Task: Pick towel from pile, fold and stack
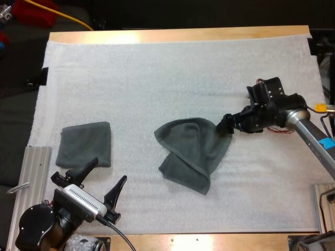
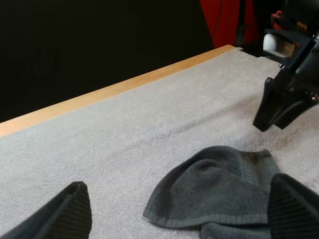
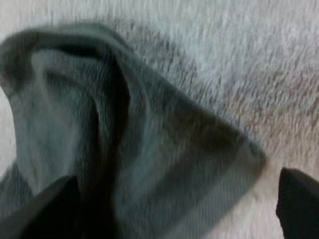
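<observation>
A crumpled dark grey-green towel [image 1: 191, 150] lies in the middle of the white mat [image 1: 157, 78]. A folded towel [image 1: 85, 144] lies flat at the mat's left. My right gripper [image 1: 225, 126] is low at the crumpled towel's right corner, open. In the right wrist view that corner of the towel [image 3: 149, 149] lies between the spread fingers [image 3: 299, 204], which do not press on it. My left gripper [image 1: 102, 180] hovers open near the front edge, just in front of the folded towel. From the left wrist, the crumpled towel [image 2: 219, 191] sits ahead of the open fingers [image 2: 60, 216], with the right gripper [image 2: 279, 107] at its far side.
Aluminium rails stand at the table's front left [image 1: 36, 162] and front right [image 1: 324, 196]. The wooden table edge [image 1: 178, 35] runs along the far side of the mat. Bare mat stretches behind both towels.
</observation>
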Controlling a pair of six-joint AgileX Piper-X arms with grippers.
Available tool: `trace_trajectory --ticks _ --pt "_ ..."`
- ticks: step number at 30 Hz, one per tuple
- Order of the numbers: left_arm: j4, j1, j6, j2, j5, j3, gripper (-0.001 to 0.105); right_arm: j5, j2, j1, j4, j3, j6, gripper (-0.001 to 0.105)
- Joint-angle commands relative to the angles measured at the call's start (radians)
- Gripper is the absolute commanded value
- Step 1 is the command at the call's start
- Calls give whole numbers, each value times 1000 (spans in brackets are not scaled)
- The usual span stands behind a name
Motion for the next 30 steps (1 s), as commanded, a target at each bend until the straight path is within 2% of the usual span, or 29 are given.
trace_trajectory --ticks 1,13,18,24,30 --pt "3 -5 -10 0 6 -7 70 -15 3 -3 -57 13 21 77" --pt "3 -5 -10 0 6 -7 70 -16 145 -3 -99 15 46 77" --pt "3 -5 -10 0 6 -7 70 -75 165 -3 -112 15 49 76" --pt "3 -5 -10 0 6 -7 70 -117 166 -3 -97 15 49 58" --pt "3 -5 -10 0 6 -7 70 -116 171 -3 -76 15 49 56"
